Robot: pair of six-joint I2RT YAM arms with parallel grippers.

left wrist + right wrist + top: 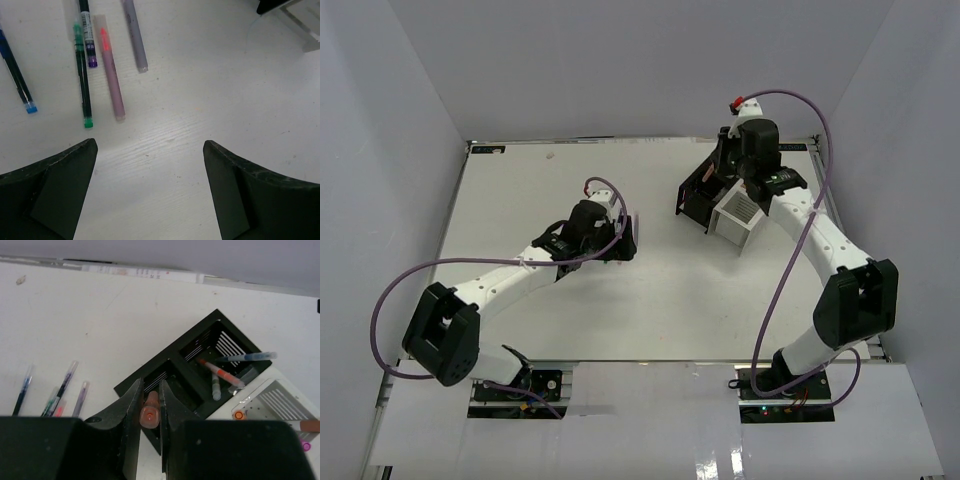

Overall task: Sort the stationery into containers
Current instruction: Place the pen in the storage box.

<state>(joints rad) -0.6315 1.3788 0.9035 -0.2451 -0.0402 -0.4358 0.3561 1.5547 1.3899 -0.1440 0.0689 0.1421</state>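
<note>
The white bench (670,300) is the biggest thing. 2 arms reach over it. The left arm (510,280) bends to mid bench. The left jaws are wide apart & hold nothing, w/ bare bench under them. The right arm (820,240) reaches to the far right, over the boxes.

The black box (170,365) and the white box (280,400) sit side by side at the far right, black one on the left, touching or v. close. The right jaws are clamped on an orange pen (149,412), seen end-on, w/ the black box right behind it.

In the far part of the black box lie 3 pens: a blue pen (247,357), a red & white pen (220,372) and a pale pen (215,387). The white box has a few pen ends poking up, one w/ an orange tip (239,415).

Loose pens lie mid bench, just past the left jaws: a pink marker (111,70), a grey pen (135,35), a green pen (82,75), a black pen (88,35) w/ a purple tip, and a dark blue pen (17,75) off to the left.
</note>
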